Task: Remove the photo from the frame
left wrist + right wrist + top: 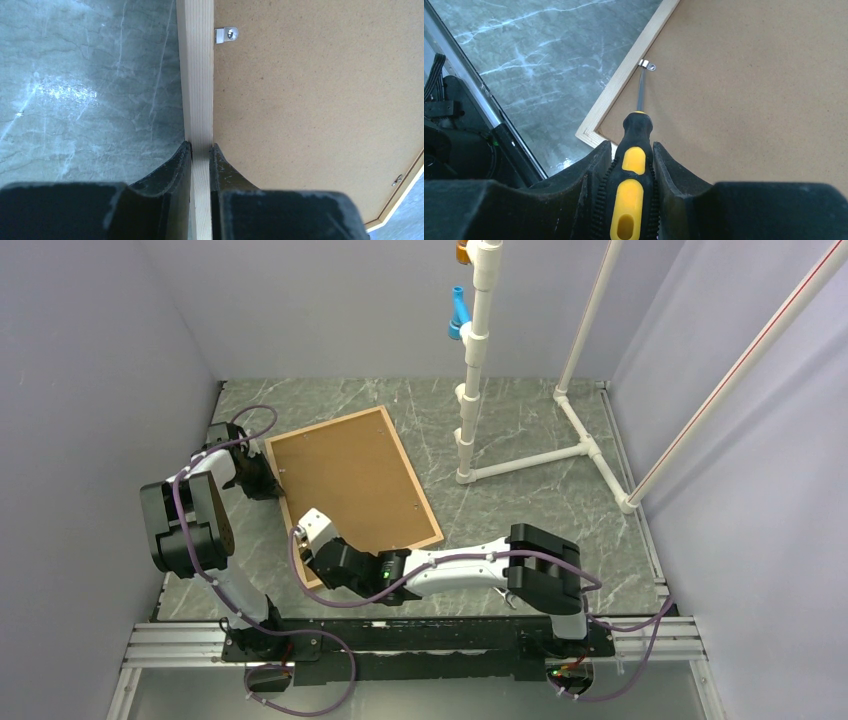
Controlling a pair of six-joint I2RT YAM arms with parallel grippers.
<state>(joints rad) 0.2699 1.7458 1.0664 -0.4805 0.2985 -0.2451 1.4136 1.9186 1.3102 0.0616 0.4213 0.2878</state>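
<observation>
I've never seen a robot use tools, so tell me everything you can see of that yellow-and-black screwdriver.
The screwdriver has a black handle with yellow inlays, ribbed rubbery sides and a thin metal shaft. The right gripper clamps the handle between its jaws. Its tip reaches a small metal clip on the brown backing board, beside the pale wooden frame.
</observation>
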